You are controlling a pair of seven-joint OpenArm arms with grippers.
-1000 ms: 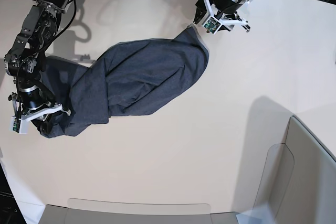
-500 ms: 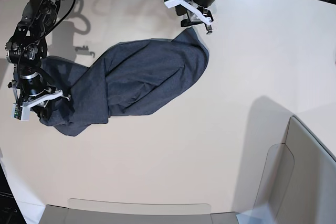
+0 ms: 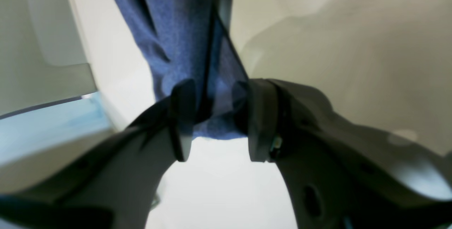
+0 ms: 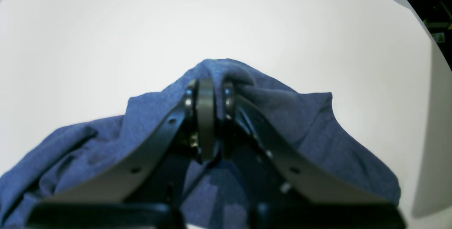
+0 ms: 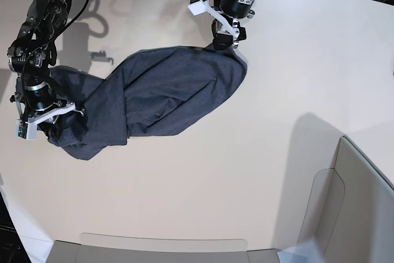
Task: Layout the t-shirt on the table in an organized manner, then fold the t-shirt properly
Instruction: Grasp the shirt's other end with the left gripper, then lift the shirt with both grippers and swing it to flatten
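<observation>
Two pincers work one t-shirt [image 5: 154,93], which lies bunched and creased across the off-white desk [image 5: 246,170], stretching from about nine o'clock toward one o'clock in the base view. The right pincer [image 4: 208,116] is clamped tight on a raised peak of the navy fabric at the shirt's nine o'clock end, cloth tenting up around its tips. The left pincer [image 3: 215,119] sits at the shirt's one o'clock corner with its jaws parted; a ridge of blue cloth runs between the two fingers [image 3: 182,116], but whether they touch it is unclear through the blur. A grey-beige bin wall [image 5: 345,207] stands at the desk's five o'clock side, well apart from the shirt.
</observation>
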